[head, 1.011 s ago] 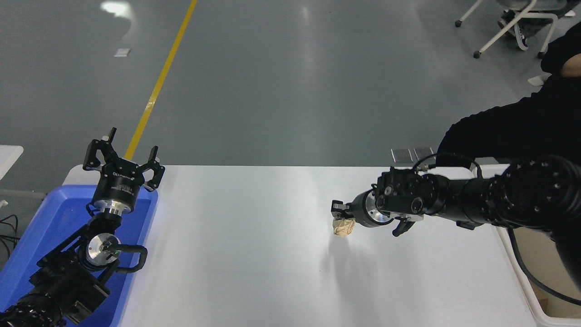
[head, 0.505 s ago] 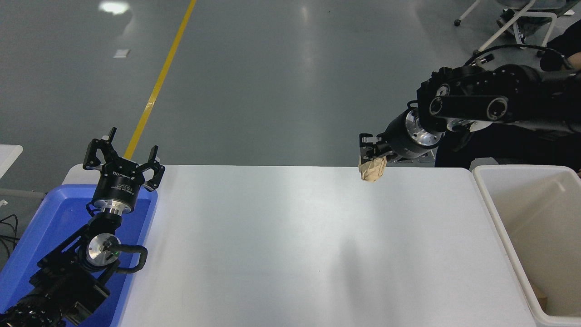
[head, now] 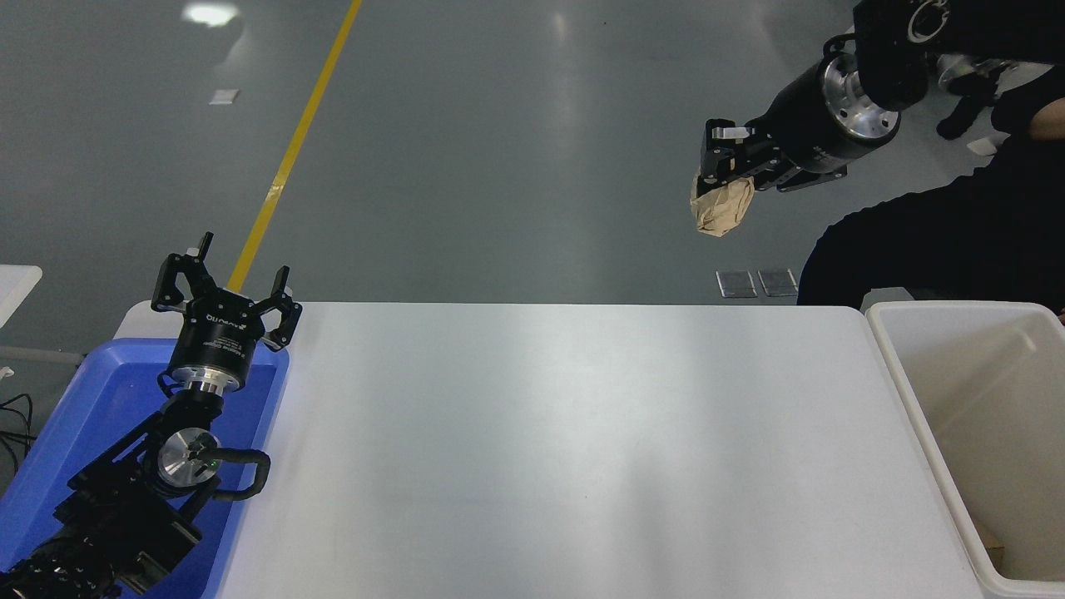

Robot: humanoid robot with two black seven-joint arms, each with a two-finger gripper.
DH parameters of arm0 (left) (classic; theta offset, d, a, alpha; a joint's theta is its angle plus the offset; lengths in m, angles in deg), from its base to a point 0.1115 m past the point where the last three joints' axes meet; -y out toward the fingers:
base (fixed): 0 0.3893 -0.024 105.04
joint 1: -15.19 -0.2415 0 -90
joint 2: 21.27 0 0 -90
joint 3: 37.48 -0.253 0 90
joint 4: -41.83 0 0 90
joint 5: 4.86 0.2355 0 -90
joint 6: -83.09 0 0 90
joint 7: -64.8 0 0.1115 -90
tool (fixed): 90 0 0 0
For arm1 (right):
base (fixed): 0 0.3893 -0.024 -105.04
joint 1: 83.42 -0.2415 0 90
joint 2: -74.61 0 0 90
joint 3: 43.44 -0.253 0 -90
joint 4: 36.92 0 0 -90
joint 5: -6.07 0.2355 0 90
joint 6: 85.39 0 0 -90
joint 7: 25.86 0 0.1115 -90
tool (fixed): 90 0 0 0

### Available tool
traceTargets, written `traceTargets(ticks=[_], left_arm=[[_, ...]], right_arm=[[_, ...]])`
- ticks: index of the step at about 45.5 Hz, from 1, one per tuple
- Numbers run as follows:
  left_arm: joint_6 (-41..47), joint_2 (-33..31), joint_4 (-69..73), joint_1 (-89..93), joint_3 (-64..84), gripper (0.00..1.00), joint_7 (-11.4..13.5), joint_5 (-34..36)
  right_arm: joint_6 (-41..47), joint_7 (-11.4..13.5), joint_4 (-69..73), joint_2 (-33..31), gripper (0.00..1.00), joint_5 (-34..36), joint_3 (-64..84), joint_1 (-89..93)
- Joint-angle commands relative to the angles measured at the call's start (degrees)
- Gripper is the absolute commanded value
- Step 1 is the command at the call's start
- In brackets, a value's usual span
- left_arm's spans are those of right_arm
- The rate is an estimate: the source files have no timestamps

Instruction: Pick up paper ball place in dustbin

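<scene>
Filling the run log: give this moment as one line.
right gripper: shut on paper ball, raised high | dustbin: not yet reached | left gripper: open, parked over blue tray

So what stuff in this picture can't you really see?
- Head view: the dustbin is cut off by the right and bottom edges, so part of its inside is out of frame.
- The top of the paper ball is covered by the right gripper.
- The right arm runs off the top edge.
- The person at the far right shows only as dark clothing, cut by the edge.
- The left gripper and its arm cover part of the blue tray.
</scene>
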Motion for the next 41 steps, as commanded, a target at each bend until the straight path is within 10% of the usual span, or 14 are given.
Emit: traceTargets(ticks=[1,41], left_arm=[[0.0,0.0,0.0,0.0,0.0,0.98,0.1,0.0],[-0.1,0.0,0.0,0.0,0.0,0.98,0.1,0.0]], right_arm=[[0.0,0.1,-0.8,-0.4,0.00,-1.9,1.0,0.9],[-28.6,0.6,-32.2,-11.6,0.00,-0.8,11.1,43.0]])
